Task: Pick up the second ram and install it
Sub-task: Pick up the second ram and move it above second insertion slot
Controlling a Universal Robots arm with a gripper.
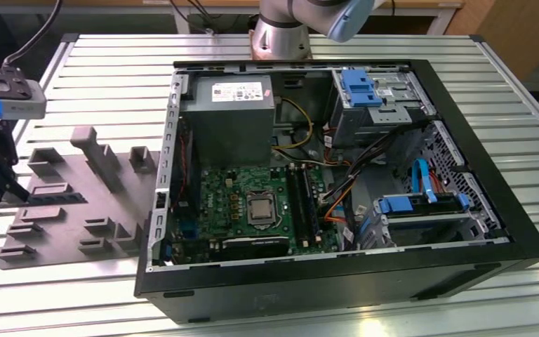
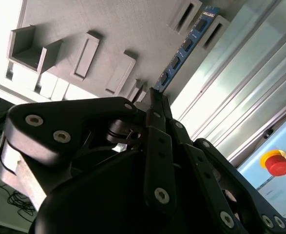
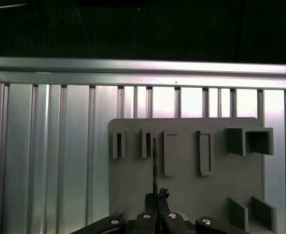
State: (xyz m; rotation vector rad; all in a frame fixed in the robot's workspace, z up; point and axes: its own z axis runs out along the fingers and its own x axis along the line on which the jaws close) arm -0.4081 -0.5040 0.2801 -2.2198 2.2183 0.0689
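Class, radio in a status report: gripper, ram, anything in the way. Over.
Gripper shut on ram end. Ram over tray, not yet in case. Cables beside memory slots.

Arm: silver-grey cylindrical joint housing, light blue end cap. Wrist camera module: grey box with blue lit strip; black cable runs above it. Gripper: matte black linkage bars and rounded knuckle housings. Silver screws at pivots. Fingers narrow, flat-sided. In first wrist view, gripper shows same black links and silver screw heads.
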